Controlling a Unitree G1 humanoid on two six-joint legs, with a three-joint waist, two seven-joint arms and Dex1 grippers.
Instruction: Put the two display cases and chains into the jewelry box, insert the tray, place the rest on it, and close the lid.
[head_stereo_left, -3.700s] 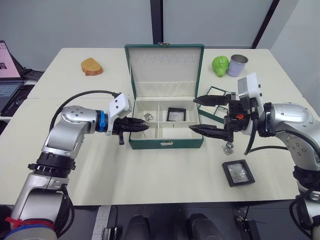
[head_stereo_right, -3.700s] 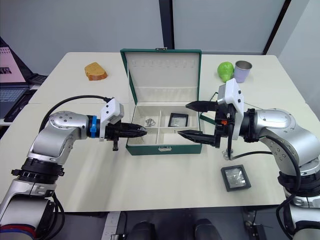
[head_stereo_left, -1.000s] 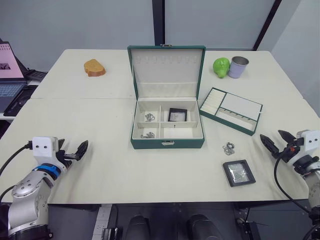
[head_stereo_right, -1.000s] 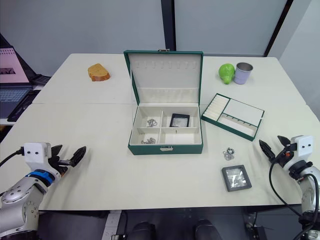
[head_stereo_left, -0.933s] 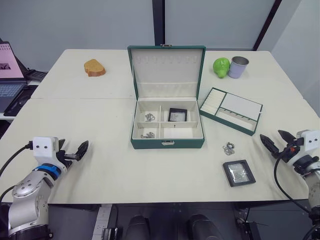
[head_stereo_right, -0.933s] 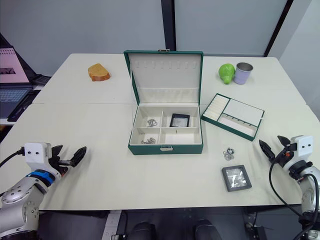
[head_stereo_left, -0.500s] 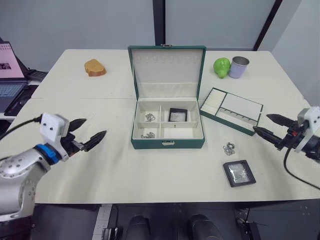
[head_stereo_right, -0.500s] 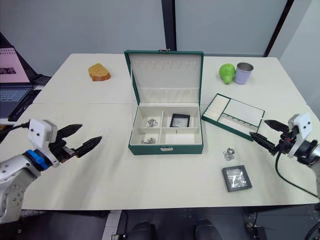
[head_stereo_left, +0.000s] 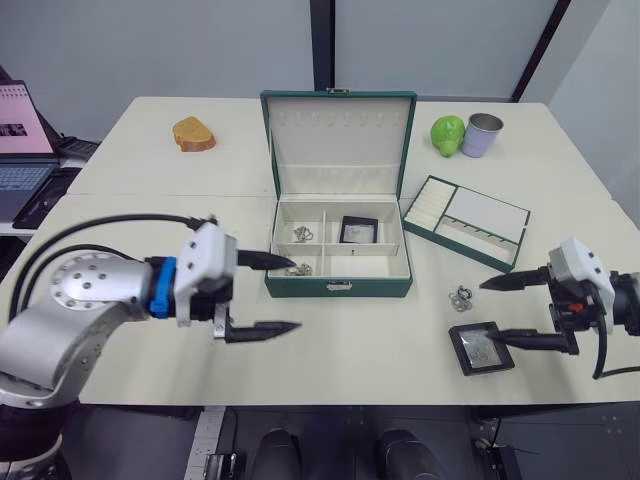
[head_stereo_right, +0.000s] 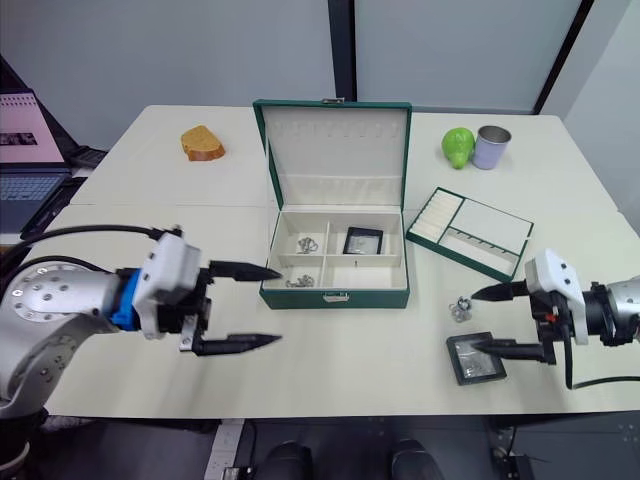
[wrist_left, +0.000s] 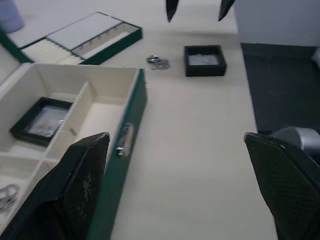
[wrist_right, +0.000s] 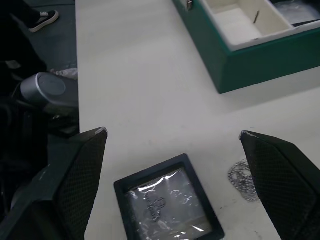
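The jewelry box (head_stereo_left: 338, 288) stands open in the middle of the table, its lid (head_stereo_left: 337, 140) upright behind it. One display case (head_stereo_left: 358, 229) lies in a back compartment, and chains (head_stereo_left: 298, 234) lie in the left compartments. The other display case (head_stereo_left: 479, 347) lies on the table at the front right, with the silvery rings (head_stereo_left: 460, 298) just behind it. The tray (head_stereo_left: 465, 221) rests to the right of the box. My left gripper (head_stereo_left: 278, 295) hangs open and empty near the box's front left corner. My right gripper (head_stereo_left: 490, 311) is open and empty, its lower finger over the loose display case (wrist_right: 167, 202).
A brown bread-like piece (head_stereo_left: 194, 133) sits at the back left. A green fruit (head_stereo_left: 448, 133) and a grey cup (head_stereo_left: 482, 134) stand at the back right. A laptop (head_stereo_left: 20, 150) is off the table's left side. Bare tabletop lies in front of the box.
Both arms have swung in from the table's front corners toward the middle. The left gripper now nears the box, the right gripper reaches the loose display case. Nothing on the table moved.
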